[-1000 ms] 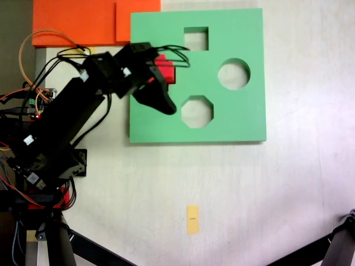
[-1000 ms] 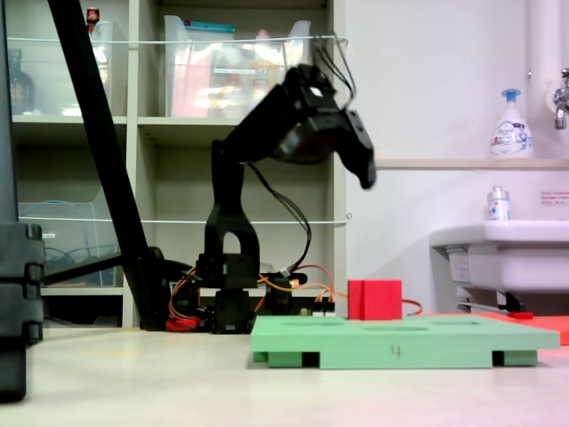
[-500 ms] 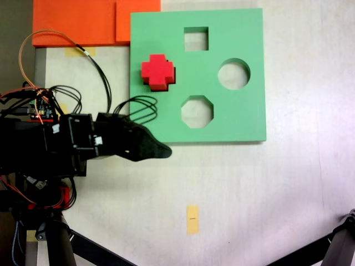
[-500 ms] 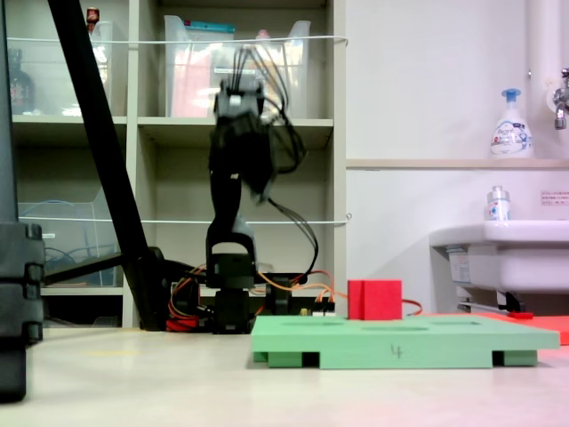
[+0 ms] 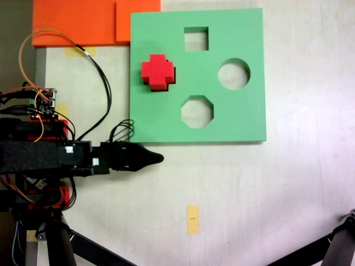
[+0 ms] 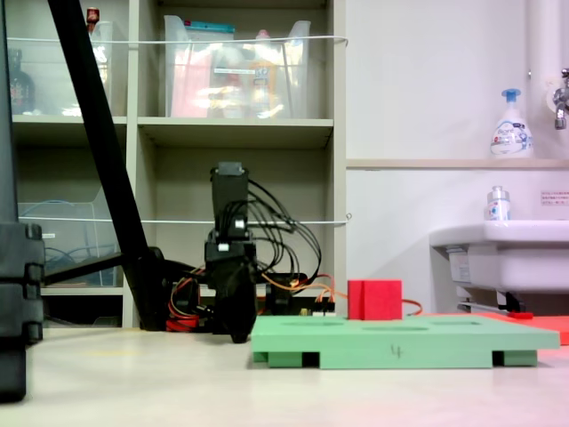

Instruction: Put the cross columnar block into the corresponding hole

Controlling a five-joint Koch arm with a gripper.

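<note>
Since a moment ago my arm has swung off the green foam board (image 5: 233,116) and folded down low, so that my pincer (image 5: 158,158) now lies stretched out just past the board's near edge as the top-down fixed view shows it, pointing right over bare table (image 5: 266,188) with its tip down on the tabletop. From above I see one dark tapered tip; in the low side-on fixed view my pincer (image 6: 238,334) reaches down to the tabletop, just left of the board (image 6: 400,342), and its two jaws line up one behind the other, so I cannot tell whether they are apart or together. Nothing is between them that I can make out. The cross columnar block (image 5: 158,72) stands upright on the board's left part in the top-down view, its plus-shaped top plain to see; it sits where the corresponding hole would be, and the block covers that spot, so the cutout itself is hidden from me. In the side-on view the block (image 6: 374,300) rises well above the board's top face, not sunk flush. Beside it in the top-down view are the square cutout (image 5: 196,39), the round cutout (image 5: 233,74) and the octagonal cutout (image 5: 197,111), all open. An orange foam sheet (image 5: 77,22) lies at the upper left, touching the board's corner, and a small yellow tag (image 5: 192,219) sits on the table well below.
</note>
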